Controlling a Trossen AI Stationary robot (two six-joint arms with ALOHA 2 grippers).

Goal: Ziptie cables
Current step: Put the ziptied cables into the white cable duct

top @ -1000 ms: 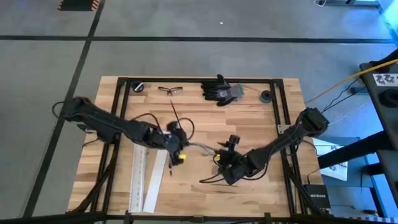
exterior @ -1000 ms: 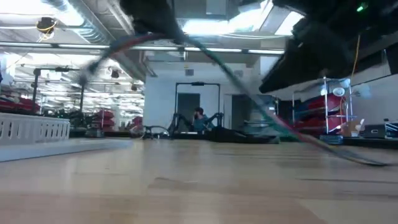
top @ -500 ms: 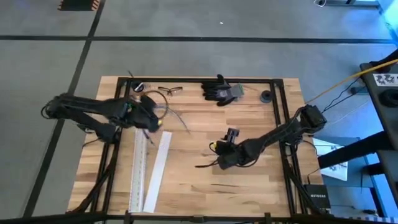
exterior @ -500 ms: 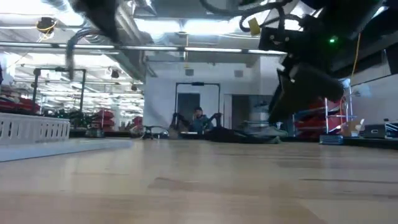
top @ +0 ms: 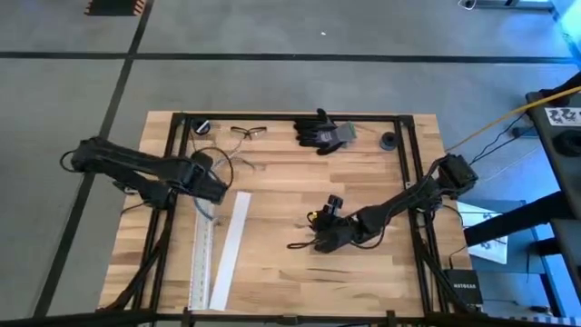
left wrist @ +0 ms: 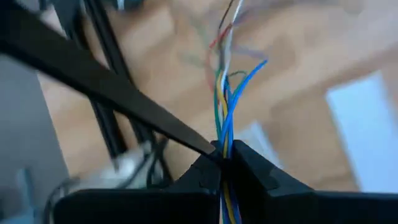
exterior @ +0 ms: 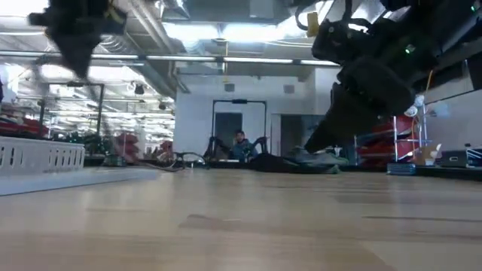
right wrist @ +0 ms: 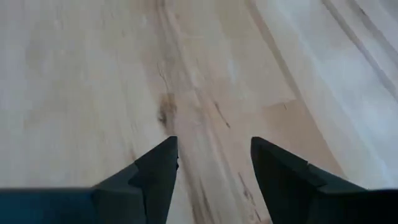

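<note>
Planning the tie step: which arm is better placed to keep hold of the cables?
Left. Its claw is shut on the cables, near the table's left edge. The right claw is open and empty over bare wood at mid-table, so it is free for the tie.

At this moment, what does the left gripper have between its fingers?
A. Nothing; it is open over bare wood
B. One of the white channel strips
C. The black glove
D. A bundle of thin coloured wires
D. In the left wrist view the left gripper is pinched on the cables, whose blue, green and yellow strands fan out beyond the fingertips; the right gripper is open over bare wood.
</note>
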